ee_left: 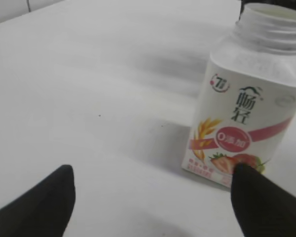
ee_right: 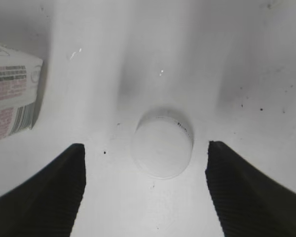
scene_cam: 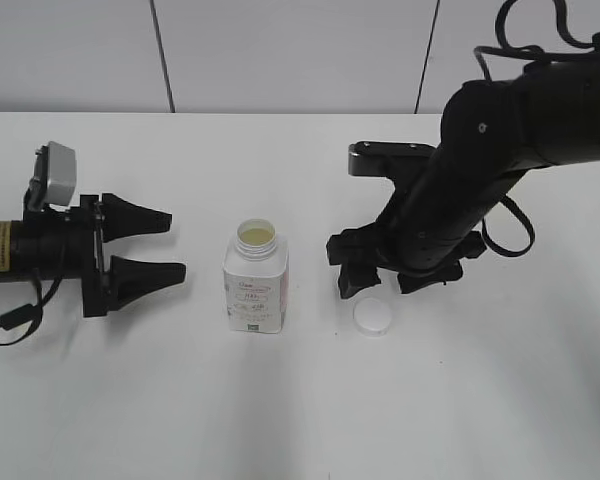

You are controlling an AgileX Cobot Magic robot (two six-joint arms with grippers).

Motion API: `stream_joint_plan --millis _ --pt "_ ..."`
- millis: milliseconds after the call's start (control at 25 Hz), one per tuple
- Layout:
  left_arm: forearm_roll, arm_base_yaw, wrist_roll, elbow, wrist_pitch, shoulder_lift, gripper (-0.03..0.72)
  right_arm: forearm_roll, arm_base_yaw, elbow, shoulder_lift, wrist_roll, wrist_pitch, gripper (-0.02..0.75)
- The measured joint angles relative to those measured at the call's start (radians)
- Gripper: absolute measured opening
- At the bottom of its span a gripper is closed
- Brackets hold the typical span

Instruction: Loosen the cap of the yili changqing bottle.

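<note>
The cap (scene_cam: 372, 316) is seen lying on the table right of the yili changqing bottle (scene_cam: 255, 282), apparently just set down; both grippers are spread wide, so a straight withdrawal is advised.

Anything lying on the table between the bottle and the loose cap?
Nothing; the exterior view shows only bare white table between the open bottle and the cap lying to its right.

White desk (scene_cam: 300, 420), plain all over. White bottle (scene_cam: 255, 285) standing on it, pale yellow showing in its open neck; the label carries a pink band, red strawberries, orange wheat ears and black characters. The cap (scene_cam: 373, 316) is plain white. Both pincers, left (scene_cam: 148, 246) and right (scene_cam: 385, 283), matte black.
</note>
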Motion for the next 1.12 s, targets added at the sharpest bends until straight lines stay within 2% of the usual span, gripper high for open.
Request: stream_joint_plan --millis 120,280,480,680,800,880,1040,1120 --pt "0.0 0.031 -0.001 0.0 0.0 -0.026 0.587 -0.025 0.0 -0.004 -0.002 0.0 0.003 0.595" --pt "-0.013 0.038 -0.029 0.001 0.0 -0.083 0.587 -0.097 0.0 -0.064 -0.002 -0.002 0.062 0.595" --pt "-0.089 0.038 -0.115 0.001 0.0 -0.158 0.587 -0.224 0.0 -0.203 -0.002 -0.002 0.17 0.595" --pt "-0.189 0.038 -0.136 0.001 0.011 -0.253 0.587 -0.347 0.0 -0.357 -0.002 -0.001 0.256 0.595" --pt "-0.308 0.034 -0.138 0.002 0.154 -0.334 0.587 -0.393 0.0 -0.439 -0.002 -0.002 0.297 0.595" --pt "-0.374 0.027 -0.138 -0.004 0.339 -0.39 0.587 -0.408 0.0 -0.488 -0.003 -0.003 0.317 0.595" --pt "-0.416 0.013 -0.139 -0.043 0.727 -0.465 0.587 -0.43 0.0 -0.555 -0.005 -0.003 0.351 0.595" --pt "-0.438 0.013 -0.139 -0.055 0.864 -0.482 0.587 -0.446 0.0 -0.58 -0.005 -0.003 0.374 0.595"
